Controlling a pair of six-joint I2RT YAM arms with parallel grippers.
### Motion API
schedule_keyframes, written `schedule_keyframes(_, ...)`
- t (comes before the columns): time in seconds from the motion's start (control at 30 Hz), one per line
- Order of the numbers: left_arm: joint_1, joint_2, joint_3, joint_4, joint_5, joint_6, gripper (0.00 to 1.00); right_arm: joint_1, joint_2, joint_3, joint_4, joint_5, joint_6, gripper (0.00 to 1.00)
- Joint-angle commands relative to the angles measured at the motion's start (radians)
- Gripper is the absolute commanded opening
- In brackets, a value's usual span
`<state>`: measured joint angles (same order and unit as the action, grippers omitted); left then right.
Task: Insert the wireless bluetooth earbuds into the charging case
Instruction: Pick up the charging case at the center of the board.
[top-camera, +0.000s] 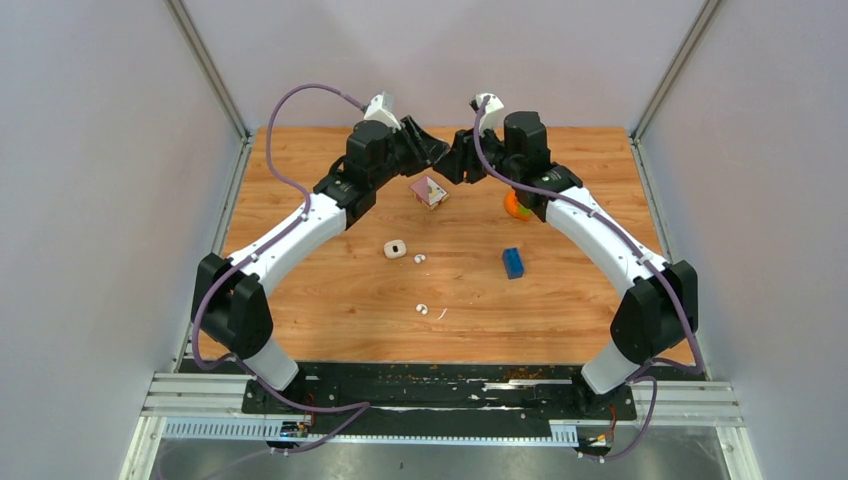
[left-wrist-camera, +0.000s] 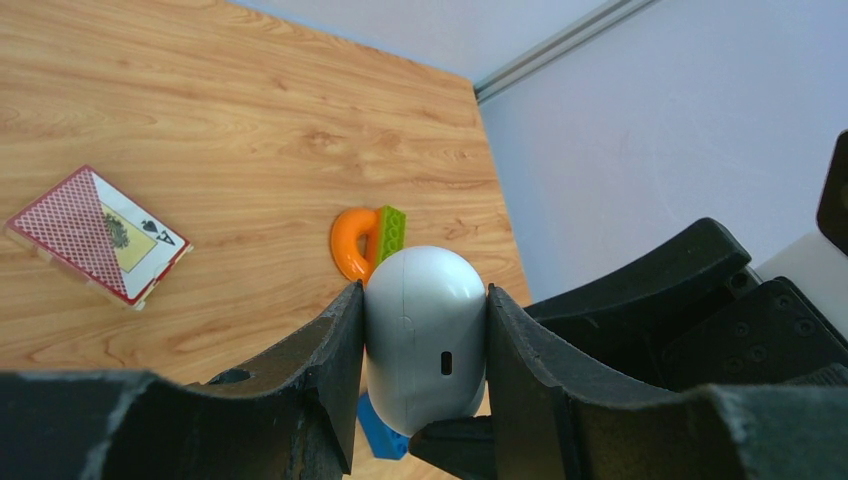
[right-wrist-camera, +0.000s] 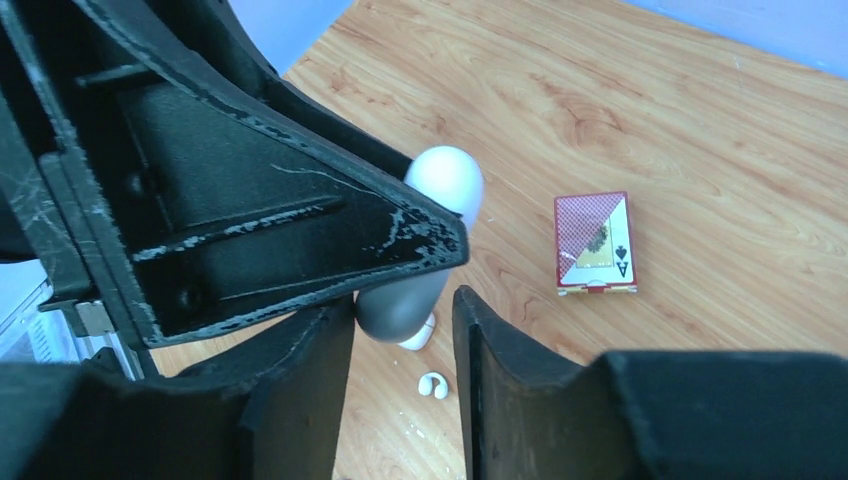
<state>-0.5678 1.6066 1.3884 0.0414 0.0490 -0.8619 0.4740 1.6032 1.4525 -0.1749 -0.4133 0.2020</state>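
**Left tool** (left-wrist-camera: 423, 300): raised over the far middle of the worktop (top-camera: 330, 300). Its jaws are partway closed and clamped on the case (left-wrist-camera: 425, 330), one finger on each flank.

**Case:** white, rounded, lid shut. The left wrist view shows a faint seam across its face and a small dark slot below the seam. It is held in the air, clear of the worktop, domed end pointing away from the left wrist.

**Right tool** (right-wrist-camera: 403, 305): faces the left tool, the two nearly meeting. Its jaws are parted with a gap and grip nothing. One end of the case sits at the mouth of that gap; whether they touch cannot be told.

**First earbud** (top-camera: 419, 258): on the worktop near its middle, outside the case, just beside a small white piece (top-camera: 395, 249) that has a dark dot.

**Second earbud** (top-camera: 422, 309): nearer the arm bases, lying loose, with a thin white sliver (top-camera: 441, 314) just to its right.

**Card deck** (top-camera: 428, 190): far middle, below the tools, with a red back and an ace of spades showing.

**Orange-and-green toy** (left-wrist-camera: 365, 240): right of the deck, partly under the right arm.

**Blue block** (top-camera: 513, 263): right of centre, apart from the other things.
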Motion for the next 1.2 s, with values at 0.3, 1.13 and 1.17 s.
schedule_keyframes(0.3, -0.003, -0.03, 0.014, 0.042, 0.006, -0.011, 0.18, 0.006, 0.02, 0.002, 0.16, -0.05, 0.012, 0.38)
schedule_keyframes(1.13, 0.022, -0.036, 0.012, 0.018, -0.008, 0.004, 0.52, 0.021, -0.011, -0.031, 0.191, 0.007, -0.136, 0.05)
schedule_keyframes(1.17, 0.032, -0.04, 0.01, 0.014, 0.006, 0.025, 0.58, 0.021, -0.029, -0.046, 0.182, 0.013, -0.184, 0.03)
